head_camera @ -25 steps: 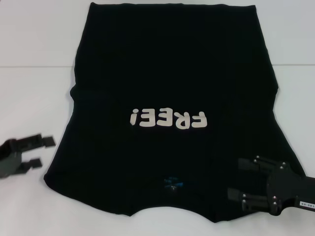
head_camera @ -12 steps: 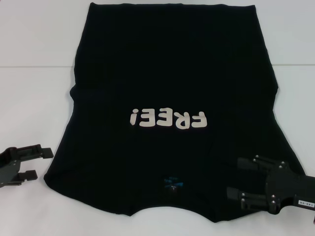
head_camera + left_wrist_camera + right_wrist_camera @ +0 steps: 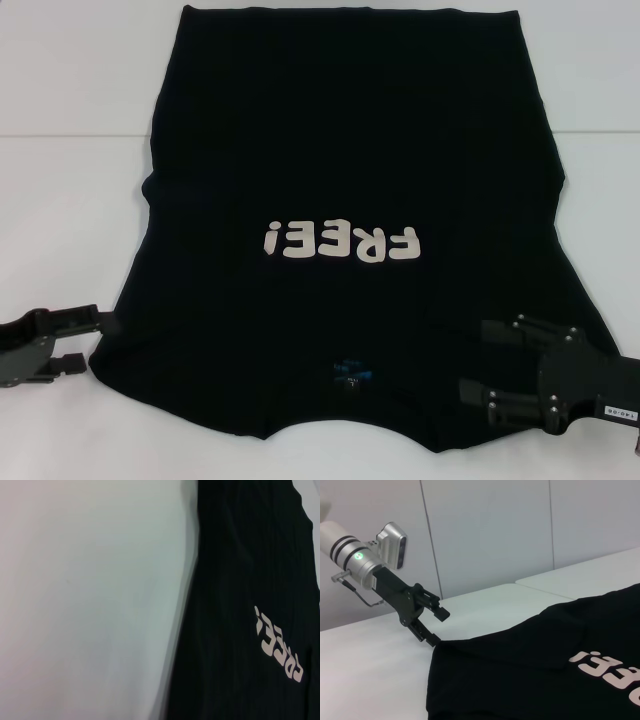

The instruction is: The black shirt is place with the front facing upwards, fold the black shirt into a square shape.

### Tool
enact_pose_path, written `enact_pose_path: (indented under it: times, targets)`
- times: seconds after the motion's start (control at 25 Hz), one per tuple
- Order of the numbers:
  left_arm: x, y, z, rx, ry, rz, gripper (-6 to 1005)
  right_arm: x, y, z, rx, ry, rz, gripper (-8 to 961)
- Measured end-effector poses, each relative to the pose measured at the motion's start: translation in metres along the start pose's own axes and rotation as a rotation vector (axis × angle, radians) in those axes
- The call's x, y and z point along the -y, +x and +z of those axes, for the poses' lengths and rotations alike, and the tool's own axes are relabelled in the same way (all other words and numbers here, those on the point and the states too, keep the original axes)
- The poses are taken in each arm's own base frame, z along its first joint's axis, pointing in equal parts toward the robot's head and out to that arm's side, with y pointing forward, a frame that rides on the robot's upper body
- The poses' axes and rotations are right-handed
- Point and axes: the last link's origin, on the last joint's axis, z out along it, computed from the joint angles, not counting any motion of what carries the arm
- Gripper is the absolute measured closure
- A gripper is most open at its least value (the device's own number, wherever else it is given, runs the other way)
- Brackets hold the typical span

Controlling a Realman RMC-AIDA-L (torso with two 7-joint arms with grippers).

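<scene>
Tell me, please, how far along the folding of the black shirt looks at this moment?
Barely started. The large black cloth T-shirt with cream lettering lies flat, print up, with the sleeves already folded in. The left pincer is open at the shirt's near left corner, one finger low by the hem, not yet gripping. The right pincer is open over the shirt's near right corner. Every other fold into a square is left to do on the white table.

Left gripper [image 3: 88,340] low at the near left, fingers spread; right gripper [image 3: 478,360] near right, fingers also parted.
</scene>
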Motion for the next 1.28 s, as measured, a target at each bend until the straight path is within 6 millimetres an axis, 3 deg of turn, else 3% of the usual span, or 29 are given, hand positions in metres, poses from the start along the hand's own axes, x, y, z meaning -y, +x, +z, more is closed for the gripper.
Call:
enact_pose_path:
  times: [0.76,1.28]
  targets:
    - [-0.001,-0.004,0.011,0.015,-0.005,0.0,83,-0.001,0.001,0.001,0.001,-0.002,0.006,96]
    - [0.006,-0.001,0.005,-0.012,0.015,-0.003,88,-0.001,0.001,0.001,0.003,-0.006,0.008,96]
